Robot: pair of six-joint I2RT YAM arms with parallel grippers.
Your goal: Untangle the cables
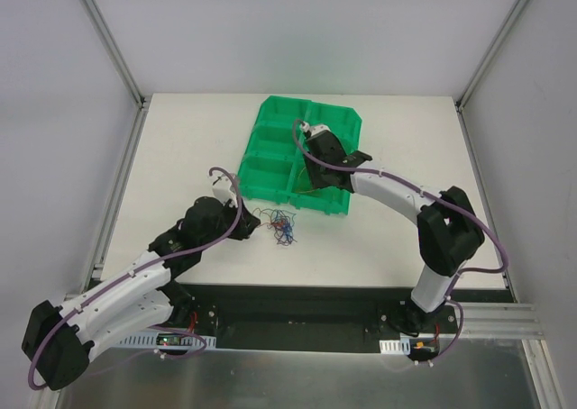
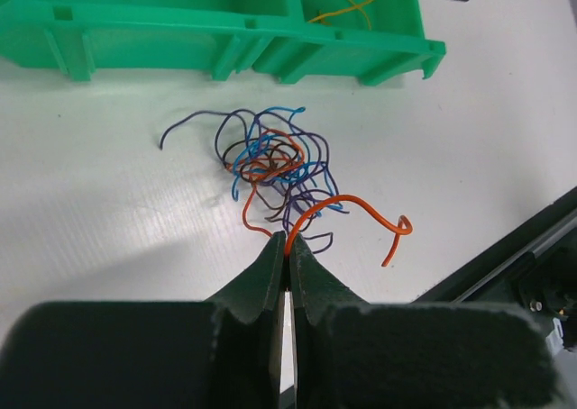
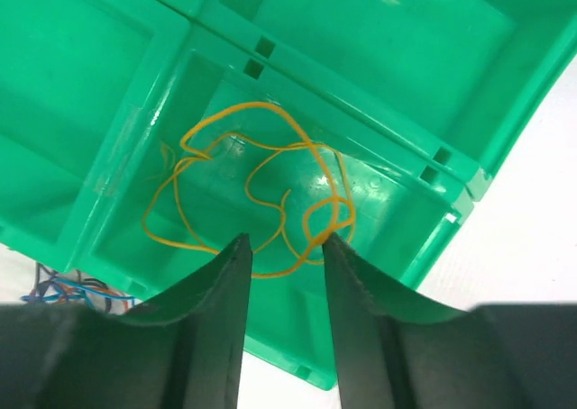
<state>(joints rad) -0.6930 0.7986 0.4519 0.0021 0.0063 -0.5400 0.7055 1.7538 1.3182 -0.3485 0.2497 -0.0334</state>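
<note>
The tangle (image 2: 275, 170) of blue, purple, dark and orange cables lay on the white table (image 1: 180, 148), just in front of the green tray (image 1: 270, 170) and close to its near wall without touching it. One orange cable (image 2: 353, 204) arched out on the side of the knot away from the tray. I had my left gripper (image 2: 288, 251) clamped on it, the fingers pressed together with only that wire pinched at their tips. Its loose end curled off to one side, and I couldn't tell whether it ran through the knot. Over at the tray, a single yellow cable (image 3: 335, 213) lay in loose loops in the near-right compartment, one loop still up at my right gripper's fingertips. My right gripper (image 3: 285, 242) hung directly above that compartment, its fingers spread apart and gripping nothing, the yellow loops showing between them.
</note>
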